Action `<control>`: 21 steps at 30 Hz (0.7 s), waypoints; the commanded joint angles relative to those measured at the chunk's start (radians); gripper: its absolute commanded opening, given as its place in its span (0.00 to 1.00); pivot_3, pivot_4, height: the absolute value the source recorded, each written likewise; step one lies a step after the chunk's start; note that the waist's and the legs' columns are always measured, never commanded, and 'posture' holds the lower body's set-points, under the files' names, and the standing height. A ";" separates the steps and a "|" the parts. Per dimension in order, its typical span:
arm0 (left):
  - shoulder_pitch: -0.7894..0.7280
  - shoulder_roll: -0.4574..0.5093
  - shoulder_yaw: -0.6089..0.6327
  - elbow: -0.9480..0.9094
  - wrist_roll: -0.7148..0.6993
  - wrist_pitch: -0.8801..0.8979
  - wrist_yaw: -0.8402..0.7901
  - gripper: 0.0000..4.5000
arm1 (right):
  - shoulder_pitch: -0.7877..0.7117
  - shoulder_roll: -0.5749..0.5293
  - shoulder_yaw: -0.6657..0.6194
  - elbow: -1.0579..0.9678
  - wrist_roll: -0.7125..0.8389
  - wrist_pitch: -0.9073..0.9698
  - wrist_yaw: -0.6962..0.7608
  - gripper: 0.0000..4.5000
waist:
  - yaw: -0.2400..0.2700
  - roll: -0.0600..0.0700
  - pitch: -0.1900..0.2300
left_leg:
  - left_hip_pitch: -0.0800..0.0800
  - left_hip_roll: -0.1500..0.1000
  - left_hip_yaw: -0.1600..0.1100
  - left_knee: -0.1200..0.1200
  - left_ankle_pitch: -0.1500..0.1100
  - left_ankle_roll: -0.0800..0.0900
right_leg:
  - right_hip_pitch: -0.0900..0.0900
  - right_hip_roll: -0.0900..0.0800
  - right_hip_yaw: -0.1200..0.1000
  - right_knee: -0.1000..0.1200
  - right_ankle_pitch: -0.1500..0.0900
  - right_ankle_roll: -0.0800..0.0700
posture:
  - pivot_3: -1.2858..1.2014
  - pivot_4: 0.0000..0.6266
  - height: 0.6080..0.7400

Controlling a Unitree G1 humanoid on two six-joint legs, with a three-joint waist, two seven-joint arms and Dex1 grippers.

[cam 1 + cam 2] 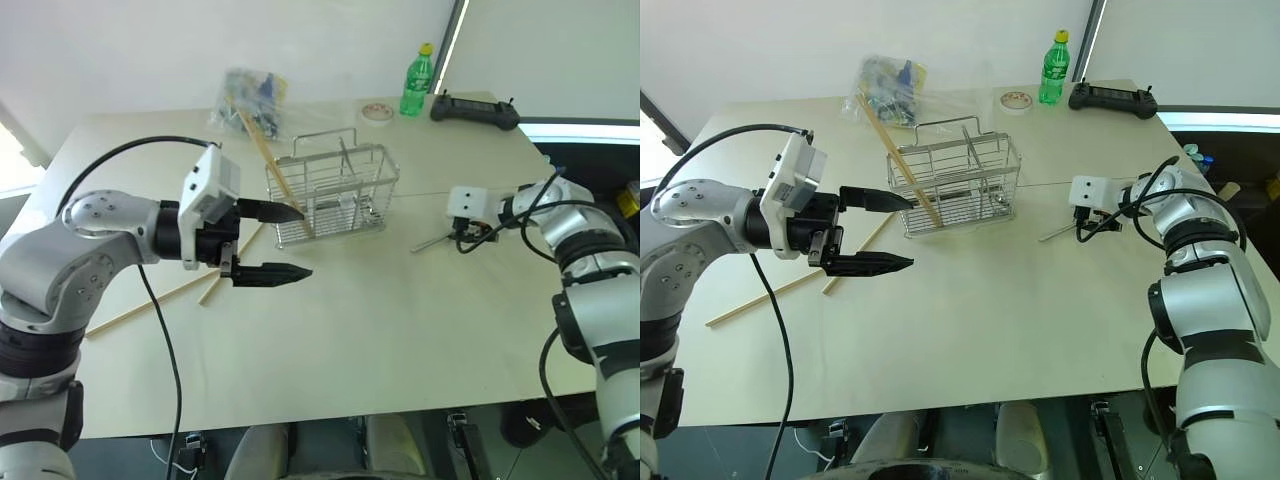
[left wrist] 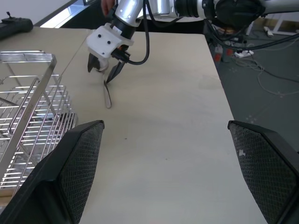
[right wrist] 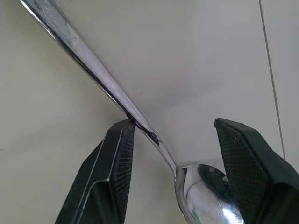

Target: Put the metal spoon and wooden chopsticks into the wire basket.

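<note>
On the pale worktop [image 1: 400,330], my right fingers [image 3: 121,168] straddle the slim shiny metal spoon [image 3: 117,95] (not clamped); left fingers [image 1: 270,242] gape wide.

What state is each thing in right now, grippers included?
metal spoon: flat on the table, between the right gripper's fingers.
right gripper: open, straddling the spoon's neck.
left gripper: open, empty.
wire basket: upright, two chopsticks leaning in it.
two other chopsticks: lying on the table.
green bottle: upright, capped.
</note>
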 commanded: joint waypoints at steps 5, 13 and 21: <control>-0.029 0.020 0.049 -0.009 -0.015 0.001 0.015 1.00 | -0.020 0.001 -0.005 0.010 -0.004 0.017 0.004 0.64 | 0.000 -0.001 -0.001 | 0.000 0.000 0.000 0.000 0.000 0.000 | 0.000 0.000 0.000 0.000 0.000 0.000 | 0.52 0.24 0.80; -0.049 0.012 0.041 0.005 -0.008 -0.005 0.020 1.00 | -0.013 -0.002 -0.016 0.007 0.009 0.022 0.037 0.11 | 0.000 -0.002 -0.001 | 0.000 0.000 0.000 0.000 0.000 0.000 | 0.000 0.000 0.000 0.000 0.000 0.000 | 0.52 0.24 0.80; -0.064 0.009 0.034 0.025 0.001 -0.015 0.014 1.00 | 0.005 -0.006 -0.023 0.002 0.019 0.017 0.048 0.02 | 0.000 -0.003 -0.001 | 0.000 0.000 0.000 0.000 0.000 0.000 | 0.000 0.001 0.001 0.000 0.000 0.000 | 0.52 0.24 0.80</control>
